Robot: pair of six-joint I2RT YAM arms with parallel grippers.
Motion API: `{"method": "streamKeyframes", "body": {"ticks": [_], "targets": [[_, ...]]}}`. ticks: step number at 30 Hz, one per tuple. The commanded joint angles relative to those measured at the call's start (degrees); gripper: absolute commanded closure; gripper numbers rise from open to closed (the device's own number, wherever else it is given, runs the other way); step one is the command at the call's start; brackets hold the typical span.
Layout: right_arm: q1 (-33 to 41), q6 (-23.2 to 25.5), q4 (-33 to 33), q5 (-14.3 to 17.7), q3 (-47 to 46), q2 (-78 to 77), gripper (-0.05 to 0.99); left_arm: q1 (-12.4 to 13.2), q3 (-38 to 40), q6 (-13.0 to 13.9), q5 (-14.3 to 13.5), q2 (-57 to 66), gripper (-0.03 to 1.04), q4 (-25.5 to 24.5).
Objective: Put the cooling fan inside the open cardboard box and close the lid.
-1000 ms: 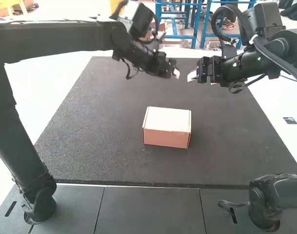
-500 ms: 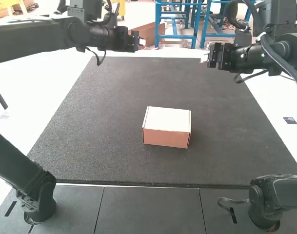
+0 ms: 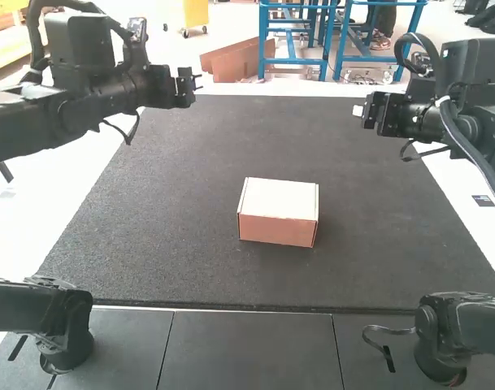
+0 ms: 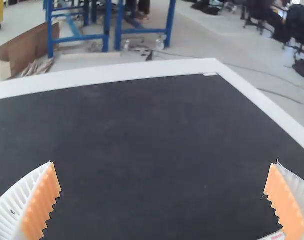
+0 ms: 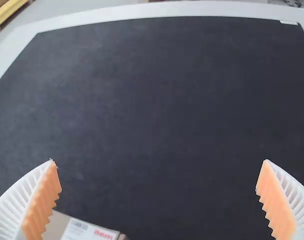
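My left gripper (image 3: 186,84) and right gripper (image 3: 362,111) hang spread wide, empty; box (image 3: 278,211) sits low between the 2, lid seemingly down, so I'd pull clear without brushing it, checking it seats flush.

Black textured mat (image 3: 166,211) on white table (image 3: 56,154), small dark tag (image 3: 484,200) beside the mat

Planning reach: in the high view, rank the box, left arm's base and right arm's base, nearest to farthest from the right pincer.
From the right pincer:
1. box, in the middle
2. right arm's base, front right
3. left arm's base, front left
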Motion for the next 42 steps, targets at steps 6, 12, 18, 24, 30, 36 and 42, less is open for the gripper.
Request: {"method": "streamKeyframes", "body": {"ticks": [6,12,18,24,30,36,42], "targets": [[-1.98,-0.29,9.46,-1.43,-6.94,-5.25,0.03,3.32,-9.84,-0.18,1.56,-11.19,0.04,3.69],[-5.76,2.61,13.77,-3.89,-13.00,-9.47,0.03,4.20,-16.44,0.17,0.60,-20.15,0.04,5.53],[-10.94,2.61,17.02,-7.84,-20.12,-14.92,0.03,5.26,-24.78,0.08,0.68,-30.79,0.04,7.29],[-16.04,4.02,18.52,-11.62,-23.20,-18.52,0.03,5.26,-28.92,0.35,0.51,-40.98,0.04,8.26],[-19.21,4.63,17.02,-12.68,-23.37,-19.49,0.03,5.35,-31.20,7.55,0.33,-49.15,0.04,8.52],[-19.65,1.38,19.22,-13.73,-25.57,-20.46,0.03,7.98,-34.54,9.05,0.33,-55.75,0.04,8.70],[-17.89,1.47,22.38,-13.03,-31.81,-24.85,0.03,8.69,-37.53,9.22,0.42,-55.75,0.04,9.40]]}}
